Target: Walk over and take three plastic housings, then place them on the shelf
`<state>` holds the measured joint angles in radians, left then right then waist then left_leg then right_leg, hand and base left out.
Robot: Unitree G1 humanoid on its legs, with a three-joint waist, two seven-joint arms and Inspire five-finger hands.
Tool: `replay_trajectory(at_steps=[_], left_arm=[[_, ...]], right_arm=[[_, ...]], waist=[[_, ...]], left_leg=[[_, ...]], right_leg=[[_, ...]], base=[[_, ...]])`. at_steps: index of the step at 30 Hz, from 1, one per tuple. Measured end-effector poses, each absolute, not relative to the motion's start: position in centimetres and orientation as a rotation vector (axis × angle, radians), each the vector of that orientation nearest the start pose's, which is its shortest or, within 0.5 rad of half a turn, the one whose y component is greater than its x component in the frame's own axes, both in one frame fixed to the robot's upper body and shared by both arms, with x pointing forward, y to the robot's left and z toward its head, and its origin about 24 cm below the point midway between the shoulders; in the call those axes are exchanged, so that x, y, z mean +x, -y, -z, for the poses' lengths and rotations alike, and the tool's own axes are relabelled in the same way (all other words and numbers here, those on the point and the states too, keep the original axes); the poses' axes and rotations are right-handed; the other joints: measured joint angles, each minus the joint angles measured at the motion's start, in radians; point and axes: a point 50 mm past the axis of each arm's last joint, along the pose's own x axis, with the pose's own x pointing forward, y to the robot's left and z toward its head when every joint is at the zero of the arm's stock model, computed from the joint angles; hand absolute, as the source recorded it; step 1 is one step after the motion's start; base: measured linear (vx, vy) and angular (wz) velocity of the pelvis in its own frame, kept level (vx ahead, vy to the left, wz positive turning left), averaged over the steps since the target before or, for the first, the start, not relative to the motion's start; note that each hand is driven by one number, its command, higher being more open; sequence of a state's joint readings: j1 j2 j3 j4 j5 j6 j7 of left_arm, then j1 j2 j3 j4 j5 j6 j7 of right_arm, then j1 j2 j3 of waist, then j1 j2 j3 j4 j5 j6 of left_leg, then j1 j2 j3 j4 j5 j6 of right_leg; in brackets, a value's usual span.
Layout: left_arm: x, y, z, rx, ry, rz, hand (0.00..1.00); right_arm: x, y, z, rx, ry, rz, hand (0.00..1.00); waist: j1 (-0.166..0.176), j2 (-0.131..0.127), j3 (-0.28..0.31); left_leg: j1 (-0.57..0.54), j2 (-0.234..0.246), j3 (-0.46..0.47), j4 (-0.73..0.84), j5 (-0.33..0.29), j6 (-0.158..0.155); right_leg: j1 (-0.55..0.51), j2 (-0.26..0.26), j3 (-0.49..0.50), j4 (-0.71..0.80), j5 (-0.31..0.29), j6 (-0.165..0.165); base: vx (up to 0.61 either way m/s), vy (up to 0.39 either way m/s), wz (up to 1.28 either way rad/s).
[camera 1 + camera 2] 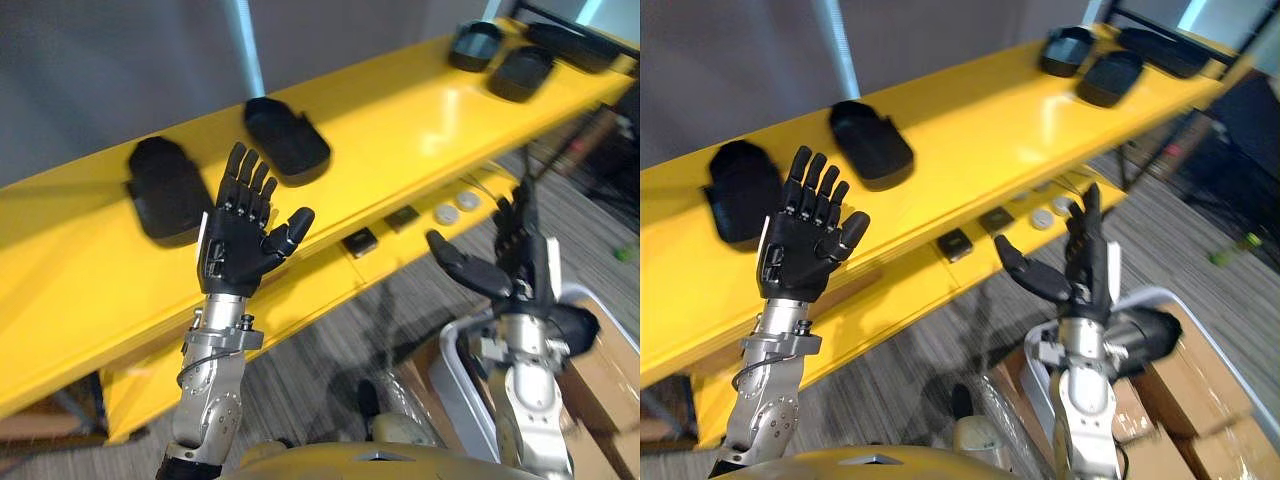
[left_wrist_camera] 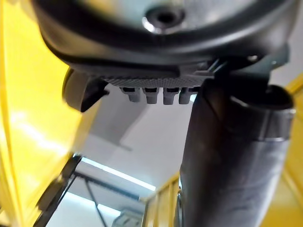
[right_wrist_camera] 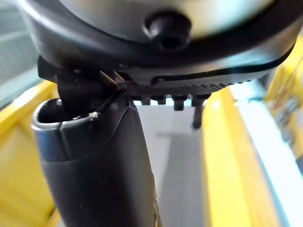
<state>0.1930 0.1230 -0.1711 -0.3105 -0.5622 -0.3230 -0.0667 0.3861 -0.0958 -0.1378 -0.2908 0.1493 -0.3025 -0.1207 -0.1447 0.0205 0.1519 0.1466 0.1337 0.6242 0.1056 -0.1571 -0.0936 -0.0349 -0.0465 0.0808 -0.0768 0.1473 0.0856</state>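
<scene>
Your left hand (image 1: 235, 250) and right hand (image 1: 510, 268) are spread wide, empty. Housings (image 1: 287, 138) rest on the shelf (image 1: 400, 120) at 12 o'clock; placement appears incomplete.

I see a long, glossy yellow shelf (image 1: 420, 130) running slantwise across the view, with its far edge against a plain grey wall (image 1: 90, 70). A narrow, pale strip of light (image 1: 243, 40) stands upright on that wall. Under the shelf's near edge sits a lower board (image 1: 320, 285), also yellow. The floor (image 1: 330, 350) is grey carpet with fine streaks. Low on the right, brown cardboard boxes (image 1: 600, 385) sit inside a pale grey tub (image 1: 447, 375). From the left wrist view I see a bright strip lamp (image 2: 118, 174) on a pale ceiling (image 2: 151, 137).
</scene>
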Motion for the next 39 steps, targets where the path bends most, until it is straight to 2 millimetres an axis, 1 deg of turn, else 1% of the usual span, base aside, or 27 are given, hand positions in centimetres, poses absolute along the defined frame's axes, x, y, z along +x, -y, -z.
replay_trajectory(at_steps=[1,4,6,8,9,10,11,12,14,16,19,21,24,26,27,28,29,30,31,32,33,34,35,36,37,38,39], left_arm=[[20.8,-14.4,-9.6,-0.475,0.398,0.161,1.00],[21.5,-13.7,-10.0,-0.474,0.410,0.194,1.00],[21.8,-13.6,-10.1,-0.477,0.416,0.187,1.00],[21.8,-13.8,-10.0,-0.483,0.405,0.153,1.00],[21.7,-14.1,-9.7,-0.490,0.393,0.108,1.00],[21.2,-14.7,-9.4,-0.497,0.372,0.048,1.00],[20.8,-15.0,-9.1,-0.499,0.358,0.023,1.00],[20.0,-15.3,-8.5,-0.501,0.329,-0.005,1.00],[19.5,-15.1,-8.3,-0.511,0.326,0.011,1.00],[19.5,-15.0,-8.5,-0.511,0.340,0.027,1.00],[19.5,-15.6,-8.6,-0.506,0.351,0.014,1.00],[19.5,-15.6,-8.8,-0.508,0.365,0.016,1.00],[19.4,-14.8,-9.9,-0.530,0.414,0.060,1.00],[19.3,-14.1,-10.3,-0.541,0.433,0.102,1.00],[19.4,-13.9,-10.4,-0.540,0.438,0.118,1.00],[19.4,-13.8,-10.5,-0.530,0.445,0.143,1.00],[19.5,-13.8,-10.5,-0.527,0.446,0.147,1.00],[19.5,-13.9,-10.4,-0.531,0.443,0.144,1.00],[19.5,-13.9,-10.3,-0.536,0.435,0.153,1.00],[19.5,-14.0,-10.2,-0.555,0.433,0.166,1.00],[19.5,-14.0,-10.3,-0.567,0.436,0.170,1.00],[19.5,-14.5,-10.3,-0.598,0.450,0.172,1.00],[19.5,-14.6,-10.3,-0.605,0.451,0.170,1.00],[19.6,-14.8,-10.1,-0.623,0.444,0.169,1.00],[19.6,-14.9,-9.5,-0.650,0.420,0.174,1.00],[19.5,-14.9,-9.2,-0.665,0.403,0.173,1.00],[19.4,-14.9,-8.4,-0.699,0.364,0.179,1.00]], right_arm=[[15.6,22.7,-5.8,-0.001,0.199,0.376,1.00],[13.0,24.4,-4.7,0.010,0.133,0.501,1.00],[12.1,24.7,-4.5,0.007,0.118,0.535,1.00],[12.3,24.5,-4.5,0.041,0.134,0.510,1.00],[13.0,23.8,-4.8,0.067,0.159,0.456,1.00],[14.2,23.2,-5.2,0.065,0.186,0.369,1.00],[14.8,22.8,-5.4,0.055,0.195,0.319,1.00],[15.8,22.1,-5.7,0.034,0.208,0.232,1.00],[16.6,21.0,-6.0,0.045,0.225,0.174,1.00],[17.2,20.0,-5.6,0.098,0.220,0.176,1.00],[17.3,19.0,-4.2,0.234,0.166,0.208,1.00],[16.8,18.8,-3.2,0.316,0.125,0.243,1.00],[15.6,18.1,-2.0,0.389,0.068,0.243,1.00],[15.3,17.1,-1.8,0.417,0.055,0.192,1.00],[15.6,16.5,-2.0,0.438,0.064,0.147,1.00],[16.7,15.4,-2.5,0.484,0.099,0.071,1.00],[17.6,15.0,-2.9,0.487,0.122,0.037,1.00],[19.1,14.3,-3.4,0.497,0.152,-0.013,1.00],[20.8,13.5,-3.8,0.484,0.176,-0.069,1.00],[22.1,12.9,-3.7,0.464,0.175,-0.100,1.00],[22.6,12.4,-3.5,0.459,0.164,-0.114,1.00],[23.4,11.2,-2.8,0.444,0.120,-0.131,1.00],[23.5,11.0,-2.7,0.432,0.113,-0.136,1.00],[23.5,10.4,-2.5,0.400,0.104,-0.151,1.00],[23.1,10.2,-2.1,0.363,0.086,-0.149,1.00],[22.9,10.0,-1.8,0.350,0.074,-0.151,1.00],[22.7,9.8,-1.5,0.307,0.044,-0.156,1.00]], waist=[[-0.033,0.008,-0.005],[-0.085,0.022,-0.013],[-0.093,0.026,-0.015],[-0.081,0.027,-0.015],[-0.059,0.034,-0.011],[-0.024,0.052,0.000],[-0.007,0.062,0.002],[0.015,0.100,-0.009],[0.028,0.123,-0.020],[0.040,0.109,-0.010],[0.063,0.061,0.020],[0.061,0.052,0.029],[0.059,0.054,0.051],[0.062,0.043,0.068],[0.063,0.033,0.085],[0.074,0.023,0.095],[0.085,0.022,0.097],[0.095,0.020,0.095],[0.114,0.040,0.103],[0.131,0.053,0.102],[0.144,0.058,0.100],[0.169,0.056,0.099],[0.173,0.055,0.098],[0.187,0.045,0.093],[0.194,0.025,0.082],[0.196,0.009,0.074],[0.196,-0.010,0.063]], left_leg=[[0.005,0.003,0.019,0.003,-0.009,-0.004],[0.004,0.014,0.057,0.023,-0.022,-0.005],[-0.001,0.016,0.051,0.041,-0.028,0.004],[-0.035,0.021,-0.061,0.121,-0.053,0.050],[-0.076,0.023,-0.202,0.214,-0.085,0.107],[-0.091,0.009,-0.347,0.283,-0.133,0.122],[-0.091,-0.001,-0.410,0.296,-0.150,0.114],[-0.088,-0.003,-0.486,0.306,-0.173,0.094],[-0.090,-0.015,-0.525,0.276,-0.204,0.071],[-0.095,-0.027,-0.524,0.239,-0.218,0.041],[-0.124,-0.058,-0.539,0.264,-0.217,0.056],[-0.151,-0.068,-0.551,0.311,-0.225,0.059],[-0.152,-0.074,-0.537,0.378,-0.250,0.071],[-0.135,-0.075,-0.503,0.405,-0.263,0.083],[-0.123,-0.073,-0.483,0.410,-0.261,0.090],[-0.126,-0.071,-0.426,0.402,-0.246,0.112],[-0.130,-0.066,-0.401,0.400,-0.237,0.115],[-0.137,-0.050,-0.369,0.395,-0.223,0.117],[-0.133,-0.025,-0.351,0.371,-0.195,0.108],[-0.118,0.000,-0.340,0.331,-0.158,0.098],[-0.119,0.014,-0.336,0.314,-0.142,0.088],[-0.128,0.049,-0.325,0.288,-0.108,0.064],[-0.133,0.056,-0.324,0.287,-0.103,0.058],[-0.159,0.082,-0.320,0.292,-0.089,0.035],[-0.191,0.104,-0.315,0.312,-0.079,0.017],[-0.212,0.112,-0.312,0.329,-0.076,0.011],[-0.252,0.137,-0.294,0.361,-0.070,-0.003]], right_leg=[[-0.007,0.007,0.021,0.000,0.001,0.001],[-0.023,0.021,0.057,0.000,0.004,-0.002],[-0.037,0.035,0.091,0.000,0.011,-0.009],[-0.047,0.052,0.133,0.004,0.014,-0.013],[-0.054,0.067,0.186,0.014,0.010,-0.016],[-0.054,0.084,0.246,0.024,0.005,-0.021],[-0.055,0.097,0.269,0.023,0.005,-0.021],[-0.060,0.115,0.281,0.022,0.015,-0.026],[-0.088,0.118,0.275,0.024,0.038,-0.010],[-0.111,0.104,0.266,0.028,0.049,0.003],[-0.140,0.079,0.256,0.073,0.041,0.002],[-0.174,0.079,0.252,0.138,0.018,0.011],[-0.192,0.080,0.251,0.201,0.023,0.017],[-0.177,0.075,0.228,0.203,0.041,0.024],[-0.166,0.070,0.188,0.192,0.070,0.011],[-0.170,0.047,0.099,0.173,0.087,-0.026],[-0.211,0.036,0.046,0.247,0.044,-0.073],[-0.273,0.011,-0.046,0.415,-0.042,-0.128],[-0.304,-0.040,-0.150,0.623,-0.146,-0.144],[-0.292,-0.107,-0.228,0.763,-0.211,-0.152],[-0.278,-0.140,-0.254,0.808,-0.233,-0.155],[-0.220,-0.218,-0.290,0.863,-0.260,-0.156],[-0.207,-0.232,-0.296,0.862,-0.259,-0.155],[-0.149,-0.272,-0.302,0.831,-0.259,-0.131],[-0.079,-0.306,-0.323,0.732,-0.241,-0.080],[-0.045,-0.317,-0.342,0.653,-0.219,-0.048],[-0.006,-0.290,-0.387,0.520,-0.287,0.086]], base=[[-0.05,-0.012,-0.72],[-0.05,-0.032,-0.46],[-0.07,-0.071,-0.45],[-0.07,-0.077,-0.69],[-0.07,-0.013,-1.34],[-0.08,0.054,-1.57],[-0.10,0.143,-1.66],[-0.08,0.139,-1.13],[-0.09,0.122,-0.42],[-0.16,0.099,0.13],[-0.14,0.060,0.13],[-0.08,0.079,0.12],[-0.06,0.094,-0.25],[-0.14,0.089,-0.52],[-0.25,-0.039,-0.71],[-0.28,-0.066,-0.81],[-0.36,-0.071,-0.88],[-0.27,-0.041,-0.68],[-0.27,-0.053,-0.62],[-0.16,-0.072,-0.43],[-0.10,-0.140,-0.45],[-0.06,-0.165,-0.34],[-0.08,-0.269,-0.41],[-0.07,-0.331,-0.35],[-0.06,-0.356,-0.41],[-0.05,-0.405,-0.57],[-0.08,-0.421,-0.85]])
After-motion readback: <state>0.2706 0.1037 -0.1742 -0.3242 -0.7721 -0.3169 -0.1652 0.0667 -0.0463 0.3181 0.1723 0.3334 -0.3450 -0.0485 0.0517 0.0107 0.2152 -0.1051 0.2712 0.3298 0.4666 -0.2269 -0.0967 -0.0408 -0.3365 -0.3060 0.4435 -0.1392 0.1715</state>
